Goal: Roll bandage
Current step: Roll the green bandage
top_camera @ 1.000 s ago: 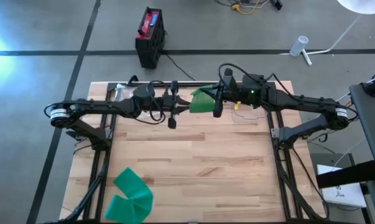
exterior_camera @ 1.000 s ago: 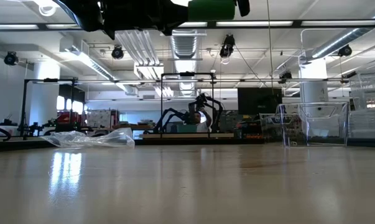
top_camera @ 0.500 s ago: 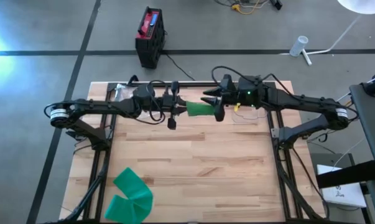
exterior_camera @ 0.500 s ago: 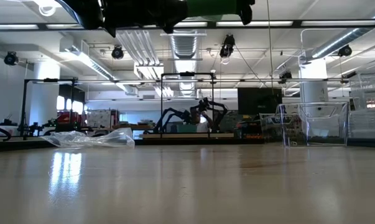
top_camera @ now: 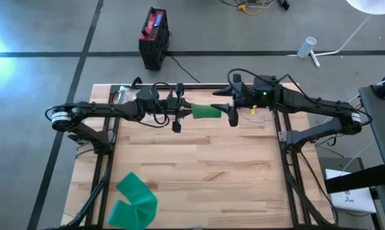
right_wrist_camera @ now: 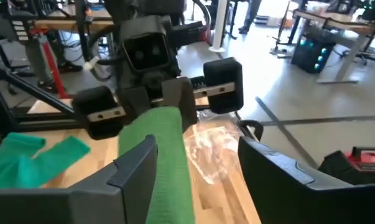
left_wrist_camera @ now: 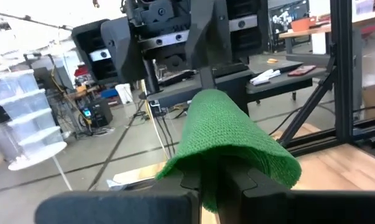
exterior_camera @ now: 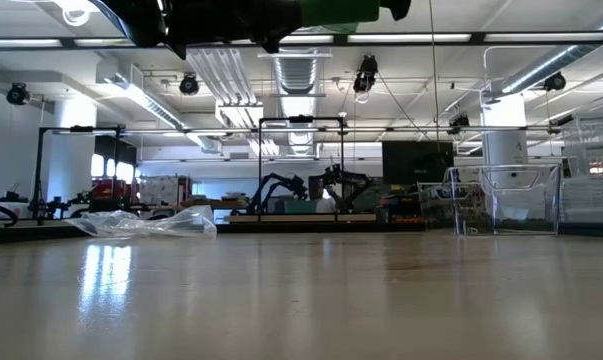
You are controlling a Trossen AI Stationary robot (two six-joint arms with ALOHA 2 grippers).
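A green bandage [top_camera: 205, 111] hangs in the air above the table's far middle, folded into a narrow band between my two grippers. My left gripper [top_camera: 187, 111] comes from the table's left and is shut on the band's left end. My right gripper [right_wrist_camera: 196, 149] comes from the right and stands open, one finger on either side of the band's right end [right_wrist_camera: 168, 155]. The low view shows only the band's green underside [exterior_camera: 333, 10] at the picture's top. My left gripper pinches the bandage's left end [left_wrist_camera: 207, 186] between its two shut fingers, level, from the table's left. The cloth drapes over the fingertips in several folded layers and reaches out along them toward my right gripper, lifted clear of the table. My right gripper: whether a finger [right_wrist_camera: 136, 163] touches the band I cannot tell.
A second green bandage [top_camera: 133, 201] lies spread out at the table's near left corner. A crumpled clear plastic bag [top_camera: 122, 94] lies at the far left. Clear plastic bins [exterior_camera: 506, 200] show at the right in the low view.
My right gripper has opened, let go of the bandage and drawn a little toward the table's right edge. The bandage's raised flap on the far side has come down, so the cloth is now a narrow level band held only by my left gripper.
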